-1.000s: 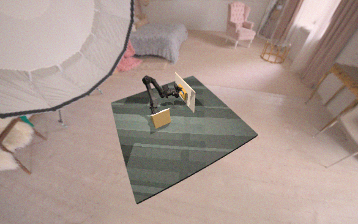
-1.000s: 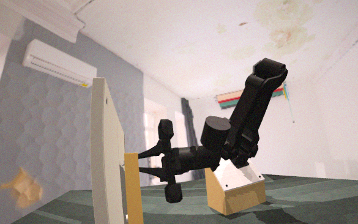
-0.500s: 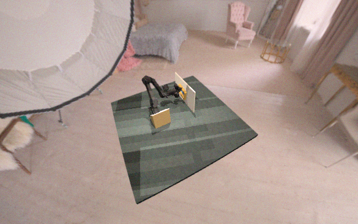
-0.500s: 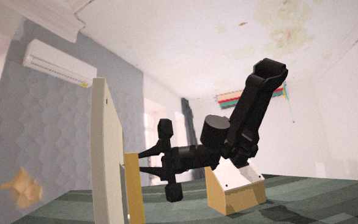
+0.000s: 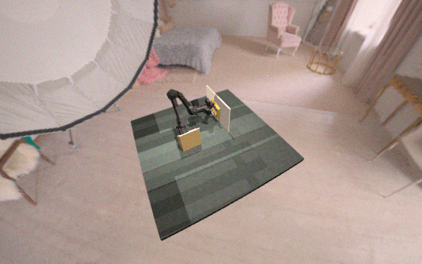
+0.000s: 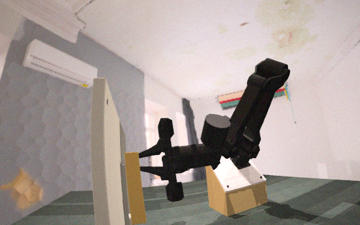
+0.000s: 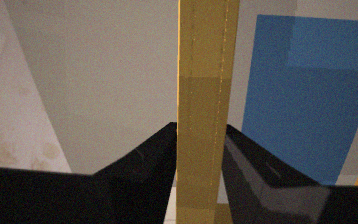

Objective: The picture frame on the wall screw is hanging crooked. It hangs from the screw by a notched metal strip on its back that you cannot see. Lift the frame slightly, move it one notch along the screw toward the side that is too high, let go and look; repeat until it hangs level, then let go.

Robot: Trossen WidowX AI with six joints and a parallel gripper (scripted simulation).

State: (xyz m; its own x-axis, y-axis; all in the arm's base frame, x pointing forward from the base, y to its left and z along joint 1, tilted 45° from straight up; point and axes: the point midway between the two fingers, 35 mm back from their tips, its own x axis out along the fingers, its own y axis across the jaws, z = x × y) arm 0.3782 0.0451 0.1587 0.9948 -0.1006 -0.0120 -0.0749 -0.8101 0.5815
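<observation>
The picture frame (image 5: 216, 110) (image 6: 135, 190) (image 7: 202, 60) has a yellow-brown border, with a blue picture (image 7: 305, 90) in the wrist view. It is in front of the upright pale wall board (image 5: 225, 115) (image 6: 98, 147) (image 7: 125, 70). My gripper (image 6: 140, 161) (image 7: 199, 131) is shut on one border bar, the upper one by the exterior view, with one finger on each side. The screw and the notched strip are hidden behind the frame. The frame's tilt is hard to tell, as the top and exterior views show it small or nearly edge-on.
A wooden block (image 5: 191, 141) (image 6: 245, 198) with a pale sloped top stands by the arm's base. The table (image 5: 225, 187) (image 6: 327, 190) has a dark green patchwork top. The wall board rises close behind the frame and the fingertips.
</observation>
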